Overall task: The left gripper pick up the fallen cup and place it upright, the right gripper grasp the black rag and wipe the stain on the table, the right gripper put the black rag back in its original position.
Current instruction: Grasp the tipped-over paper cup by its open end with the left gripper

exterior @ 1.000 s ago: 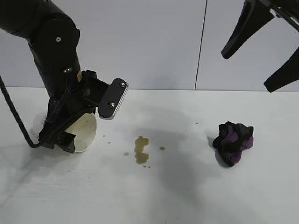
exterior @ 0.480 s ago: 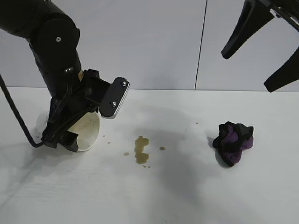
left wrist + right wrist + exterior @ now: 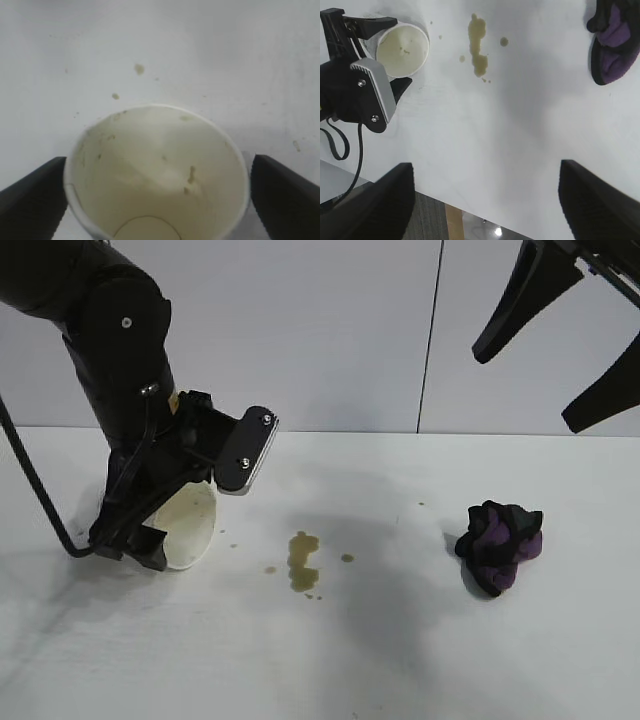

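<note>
My left gripper (image 3: 165,525) is low at the table's left, open around the white cup (image 3: 185,525). The cup is tilted, its speckled inside facing the stain. In the left wrist view the cup (image 3: 155,170) sits between my fingers (image 3: 30,195), with droplets (image 3: 139,68) beyond. The yellowish-brown stain (image 3: 302,560) lies mid-table. The black and purple rag (image 3: 500,543) lies at the right. My right gripper (image 3: 560,350) hangs open and empty high above the rag. The right wrist view shows the cup (image 3: 402,50), the stain (image 3: 479,50) and the rag (image 3: 615,40).
The white table (image 3: 400,660) meets a grey panelled wall (image 3: 330,330) at the back. A black cable (image 3: 40,505) loops down beside the left arm. The table's near edge and the floor show in the right wrist view (image 3: 455,220).
My left gripper has shifted a little right with the cup. The right gripper, rag and stain have not moved.
</note>
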Controlling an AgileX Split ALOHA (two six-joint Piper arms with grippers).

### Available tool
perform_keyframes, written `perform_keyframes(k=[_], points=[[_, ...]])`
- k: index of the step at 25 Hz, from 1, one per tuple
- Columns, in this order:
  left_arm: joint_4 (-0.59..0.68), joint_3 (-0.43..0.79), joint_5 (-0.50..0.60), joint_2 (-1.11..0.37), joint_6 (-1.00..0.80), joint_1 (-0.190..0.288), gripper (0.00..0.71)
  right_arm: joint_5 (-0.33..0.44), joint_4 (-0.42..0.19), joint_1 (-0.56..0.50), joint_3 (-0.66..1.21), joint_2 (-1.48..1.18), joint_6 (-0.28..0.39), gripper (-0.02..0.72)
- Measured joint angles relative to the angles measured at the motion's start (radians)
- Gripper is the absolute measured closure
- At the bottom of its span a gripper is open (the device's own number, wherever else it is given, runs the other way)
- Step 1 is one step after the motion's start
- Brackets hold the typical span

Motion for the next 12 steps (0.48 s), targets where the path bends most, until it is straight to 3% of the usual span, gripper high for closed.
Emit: perform_keyframes(k=[12], points=[[0.004,0.000,-0.034,0.021,0.082,0.000,0.017,0.000,0.000,0.000,0.000,0.000,-0.003,0.160]])
